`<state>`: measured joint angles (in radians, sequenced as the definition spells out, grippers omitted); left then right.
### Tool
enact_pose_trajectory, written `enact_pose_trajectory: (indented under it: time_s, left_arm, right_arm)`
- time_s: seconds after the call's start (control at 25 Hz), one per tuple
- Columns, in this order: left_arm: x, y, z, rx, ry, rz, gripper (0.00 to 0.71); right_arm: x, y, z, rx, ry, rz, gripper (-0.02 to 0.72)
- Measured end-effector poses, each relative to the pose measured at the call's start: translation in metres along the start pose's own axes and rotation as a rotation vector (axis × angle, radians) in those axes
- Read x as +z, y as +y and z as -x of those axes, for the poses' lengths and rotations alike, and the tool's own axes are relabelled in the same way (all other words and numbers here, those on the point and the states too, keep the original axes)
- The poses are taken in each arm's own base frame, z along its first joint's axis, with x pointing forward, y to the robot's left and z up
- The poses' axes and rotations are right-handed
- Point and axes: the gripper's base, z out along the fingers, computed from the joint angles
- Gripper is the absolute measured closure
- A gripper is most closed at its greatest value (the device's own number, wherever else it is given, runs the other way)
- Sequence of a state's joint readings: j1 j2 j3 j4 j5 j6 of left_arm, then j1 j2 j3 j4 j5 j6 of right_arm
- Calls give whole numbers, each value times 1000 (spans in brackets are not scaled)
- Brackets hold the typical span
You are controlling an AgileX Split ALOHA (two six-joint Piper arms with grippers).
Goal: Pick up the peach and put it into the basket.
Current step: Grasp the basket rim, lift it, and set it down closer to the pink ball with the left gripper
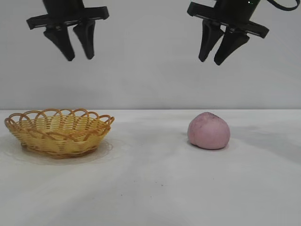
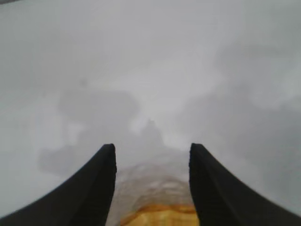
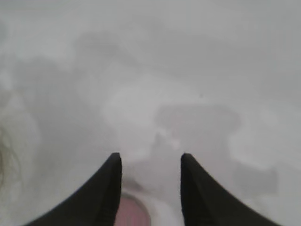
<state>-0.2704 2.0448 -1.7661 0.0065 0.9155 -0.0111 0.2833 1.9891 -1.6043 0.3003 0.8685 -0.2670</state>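
The pink-mauve peach (image 1: 209, 131) lies on the white table at the right. The yellow wicker basket (image 1: 59, 131) with its orange-brown looped rim stands at the left and holds nothing. My right gripper (image 1: 210, 61) hangs open high above the peach; the right wrist view shows a bit of the peach (image 3: 133, 213) below its jaws. My left gripper (image 1: 79, 58) hangs open high above the basket, and the basket's rim shows in the left wrist view (image 2: 157, 215).
The white table (image 1: 150, 183) runs wide between the basket and the peach, with a plain grey wall behind.
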Motion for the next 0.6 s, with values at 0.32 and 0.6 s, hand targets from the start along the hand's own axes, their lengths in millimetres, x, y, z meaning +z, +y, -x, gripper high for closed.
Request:
enact_pose_trajectory:
  time_s: [0.32,0.6]
  left_arm:
    - [6,8,-23,189,251,40,364]
    - [37,36,-61,149,396,-14,364]
  right_arm:
    - [-1,0,-13,-13,143,-3,454]
    - [-1,0,-14,-19,158,1,454]
